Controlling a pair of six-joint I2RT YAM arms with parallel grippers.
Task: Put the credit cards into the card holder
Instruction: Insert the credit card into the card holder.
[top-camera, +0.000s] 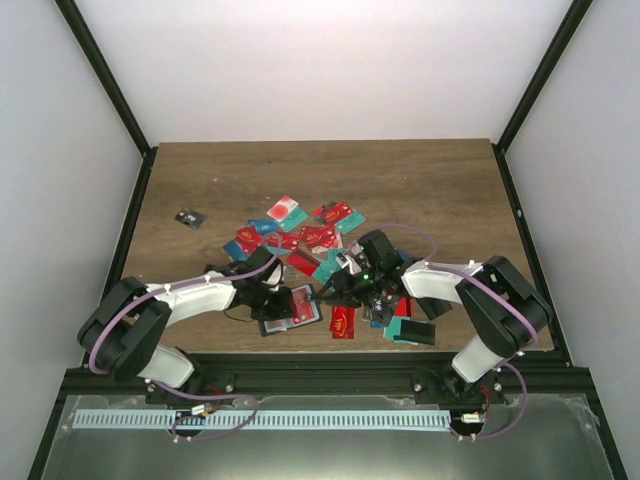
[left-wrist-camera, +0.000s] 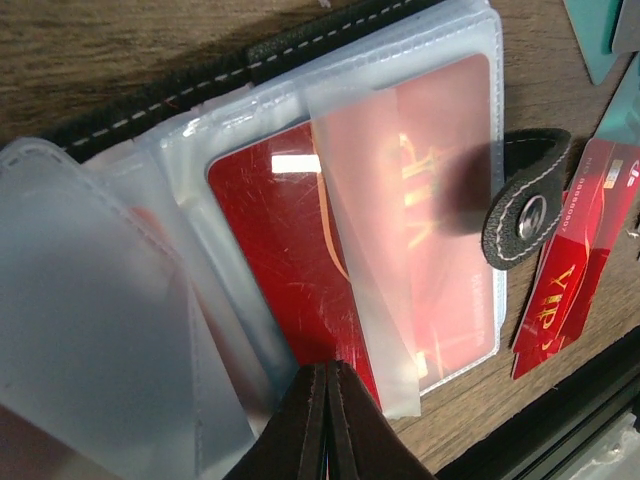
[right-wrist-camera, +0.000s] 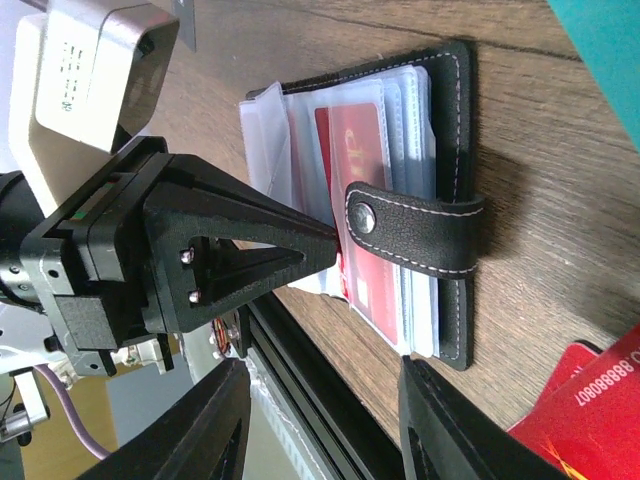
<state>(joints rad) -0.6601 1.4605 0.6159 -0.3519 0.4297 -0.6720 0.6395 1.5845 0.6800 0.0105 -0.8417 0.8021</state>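
At the near edge of the brown wood-grain tabletop (top-camera: 400, 180), seen from above, the small black bifold card holder (top-camera: 290, 312) lies open with its pale pockets up, between the two arms. The left tool (top-camera: 276, 298) meets its left side and the right tool (top-camera: 335, 288) hangs just beside its right; their fingers are too small here to judge. Behind them the thin plastic credit cards (top-camera: 318, 236), red, teal and blue, lie scattered across the middle, and one small black item (top-camera: 188, 218) sits well apart at the far left. From the left wrist, the left tool (left-wrist-camera: 327, 368) has its fingers pressed together, tips touching the near edge of a glossy red card (left-wrist-camera: 285, 230) whose far part lies under a frosted clear plastic pocket (left-wrist-camera: 440, 200) of the card holder (left-wrist-camera: 200, 85) (whether the tips nip the card itself I cannot tell). The short black stitched clasp tab (left-wrist-camera: 525, 195) folds over the pocket's edge, and more red cards (left-wrist-camera: 570, 275) lie on the tabletop (left-wrist-camera: 100, 40) beside it. From the right wrist, the right tool (right-wrist-camera: 322, 372) stands spread with nothing between its fingers, near the card holder (right-wrist-camera: 455, 150). The left tool (right-wrist-camera: 330, 235) touches the pockets just beside the clasp tab (right-wrist-camera: 420, 235), the red card (right-wrist-camera: 355, 140) shows among the sleeves, and a teal card (right-wrist-camera: 600, 50) lies on the tabletop (right-wrist-camera: 560, 200) at the upper corner.
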